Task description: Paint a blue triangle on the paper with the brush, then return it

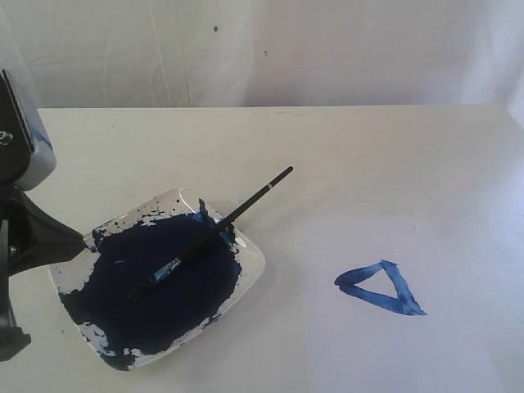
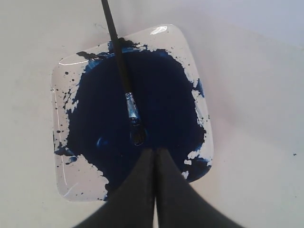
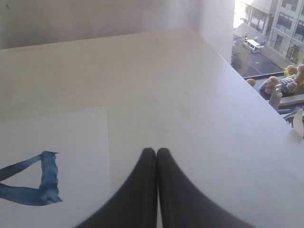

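Presently, one brush (image 1: 214,235), light, stiff, probably slick near its wet tip, rests in the paint dish (image 1: 252,264), handle overhanging the rim, best hold there; left gripper (image 2: 154,154) and right gripper (image 3: 156,153) both clenched, empty.

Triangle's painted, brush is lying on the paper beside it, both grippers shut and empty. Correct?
Not quite: the brush lies in the paint dish, not on the paper; the exterior view shows it. The rest holds: the blue triangle is painted, and the left gripper and right gripper are shut and empty.
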Tool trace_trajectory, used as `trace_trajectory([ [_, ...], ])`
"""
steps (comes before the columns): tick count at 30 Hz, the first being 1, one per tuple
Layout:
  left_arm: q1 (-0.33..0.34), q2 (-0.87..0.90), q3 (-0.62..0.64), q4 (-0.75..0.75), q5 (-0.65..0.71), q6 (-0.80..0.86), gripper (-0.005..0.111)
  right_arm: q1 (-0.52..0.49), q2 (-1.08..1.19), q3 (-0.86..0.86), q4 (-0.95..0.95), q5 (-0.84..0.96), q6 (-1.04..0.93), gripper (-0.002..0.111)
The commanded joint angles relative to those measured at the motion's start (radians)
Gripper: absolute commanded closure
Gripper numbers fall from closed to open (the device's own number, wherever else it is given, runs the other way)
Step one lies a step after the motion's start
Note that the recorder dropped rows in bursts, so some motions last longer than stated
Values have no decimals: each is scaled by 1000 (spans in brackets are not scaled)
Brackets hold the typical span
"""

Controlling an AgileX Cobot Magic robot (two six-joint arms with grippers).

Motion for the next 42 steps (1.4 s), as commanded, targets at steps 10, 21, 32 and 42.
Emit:
trace_trajectory([
  [10,0,-5,5,-1,7,-8,107,-3,-5,1,29,-6,-94,108],
  [21,0,-5,5,-1,7,-8,107,-3,-5,1,94,-7,-84,108],
  [32,0,-5,5,-1,5,-8,107,-3,-5,1,148,-11,-147,108],
  [42,0,-5,5,-1,5,-8,107,-3,-5,1,189,-12,-196,108],
])
